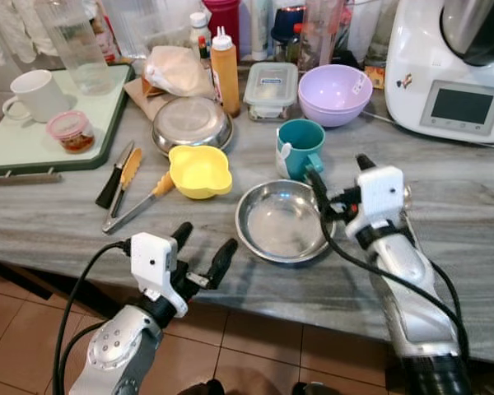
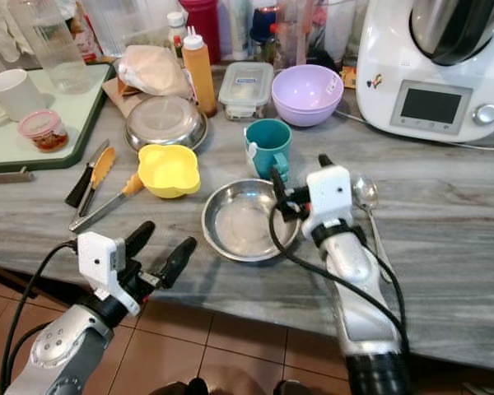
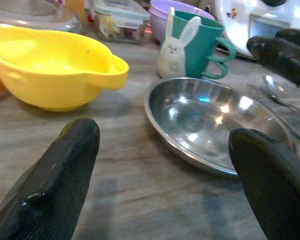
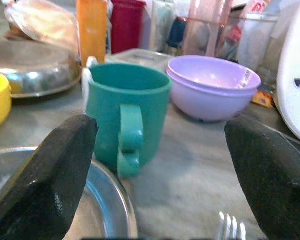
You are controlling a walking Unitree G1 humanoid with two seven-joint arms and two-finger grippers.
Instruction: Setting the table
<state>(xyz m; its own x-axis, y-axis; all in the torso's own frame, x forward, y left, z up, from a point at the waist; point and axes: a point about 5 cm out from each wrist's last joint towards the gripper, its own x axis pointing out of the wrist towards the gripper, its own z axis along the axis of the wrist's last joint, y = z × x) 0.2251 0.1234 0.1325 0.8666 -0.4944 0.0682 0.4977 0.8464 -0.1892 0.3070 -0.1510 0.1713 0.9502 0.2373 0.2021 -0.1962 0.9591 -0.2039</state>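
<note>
On a grey marbled tabletop (image 1: 445, 206) a shallow steel plate (image 1: 281, 220) lies near the front edge, between the robot's two arms. The left gripper (image 1: 204, 247) hovers at the front edge, just left of the plate, its two black fingers spread apart and holding nothing. The right gripper (image 1: 339, 173) sits over the plate's right rim, its fingers also spread wide and empty; through its wrist camera the fingers frame a teal mug (image 4: 126, 119) and a lilac bowl (image 4: 212, 86). The teal mug stands just behind the plate, its handle toward the robot, with a small white rabbit figure (image 3: 176, 42) on its side. Left of the plate is a yellow bowl (image 1: 199, 170) with a small lip handle, and beside that lie tongs with yellow grips (image 1: 136, 202) and a dark-handled knife (image 1: 113, 177). Behind the yellow bowl sits a steel dish (image 1: 191, 123), upside down, with an orange squeeze bottle (image 1: 225, 72) next to it and a clear lidded container (image 1: 271, 86) further right. A spoon (image 2: 366, 197) lies to the right of the right arm. At far left a green tray (image 1: 33, 140) carries a white mug (image 1: 34, 95) and a small jar with a pink lid (image 1: 71, 130). A white kitchen machine (image 1: 449, 70) stands at back right
</note>
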